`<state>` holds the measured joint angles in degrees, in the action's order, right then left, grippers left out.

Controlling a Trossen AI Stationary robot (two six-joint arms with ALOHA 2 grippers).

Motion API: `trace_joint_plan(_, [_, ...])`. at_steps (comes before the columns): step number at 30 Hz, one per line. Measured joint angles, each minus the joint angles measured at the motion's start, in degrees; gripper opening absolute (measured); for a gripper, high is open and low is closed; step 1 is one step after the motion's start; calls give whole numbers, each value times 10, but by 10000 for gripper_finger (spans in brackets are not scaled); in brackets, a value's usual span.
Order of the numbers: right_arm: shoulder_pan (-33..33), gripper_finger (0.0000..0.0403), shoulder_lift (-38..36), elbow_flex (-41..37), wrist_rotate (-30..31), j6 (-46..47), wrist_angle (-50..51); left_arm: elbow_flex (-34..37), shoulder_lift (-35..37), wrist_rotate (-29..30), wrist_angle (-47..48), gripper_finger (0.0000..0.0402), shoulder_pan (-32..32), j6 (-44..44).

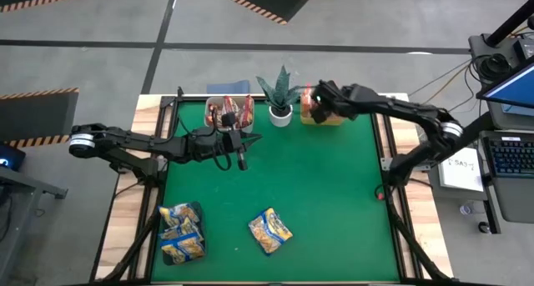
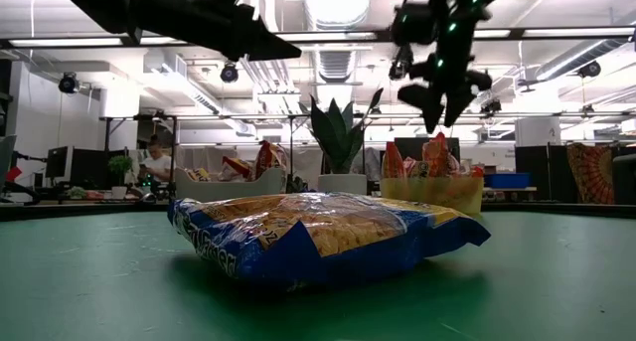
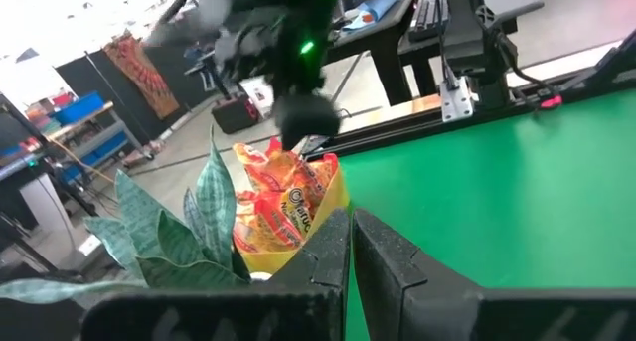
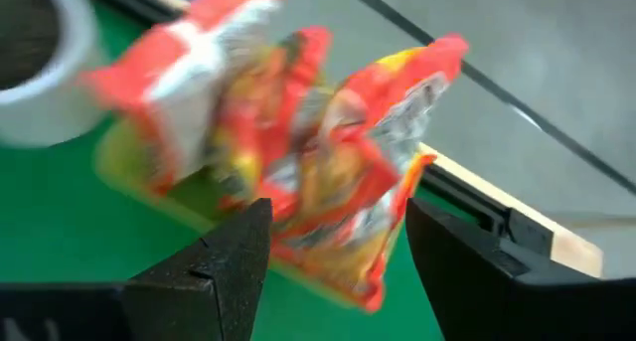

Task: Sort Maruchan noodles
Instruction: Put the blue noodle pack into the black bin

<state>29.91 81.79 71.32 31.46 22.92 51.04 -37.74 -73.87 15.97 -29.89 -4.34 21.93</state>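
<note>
Orange-red Maruchan packets (image 4: 328,162) stand on edge in a yellow bin (image 1: 321,117) at the far edge, right of a potted plant (image 1: 281,94). My right gripper (image 4: 338,247) hovers open just above them (image 2: 437,112), touching nothing. Red-white packets (image 1: 229,112) stand in a pale bin left of the plant. My left gripper (image 1: 242,159) hangs shut and empty above the mat, near that pale bin. Yellow-blue packets lie flat near the front: a small pile (image 1: 182,232) and a single one (image 1: 269,230), which fills the foreground of the low view (image 2: 318,237).
The green mat (image 1: 334,194) lies bare in its middle and right half. The plant's leaves (image 3: 189,232) rise between the two bins. Wooden table edges and metal frame rails (image 1: 392,153) border the mat. A person (image 2: 154,162) sits far off in the room behind.
</note>
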Motion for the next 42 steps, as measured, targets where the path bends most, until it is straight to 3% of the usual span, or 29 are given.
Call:
trace_joint_plan(4, [-76,224,-75,-63,0,-5,-48,0,0,0,0,0,0,-38])
trace_joint_plan(10, [-220,224,-191,-217,-2,-42,-216,0,0,-3,6,0,2,-119])
trace_joint_plan(18, [-361,221,-324,-410,-60,-162,-452,0,-2,-80,15,0,26,-267])
trace_joint_plan(23, [-386,221,-398,-473,-95,-207,-531,0,-2,-81,14,15,49,-339])
trace_joint_plan(27, [-385,221,-451,-479,-99,-219,-530,-1,-11,-80,21,41,73,-406])
trace_joint_plan(34, [-386,221,-501,-480,-163,-240,-527,-11,-80,-81,34,109,134,-525])
trace_joint_plan(38, [-386,221,-505,-480,-170,-240,-523,-45,-117,-82,93,161,155,-562])
trace_joint_plan(42, [-386,221,-505,-480,-171,-241,-513,-94,-147,-81,213,212,179,-589])
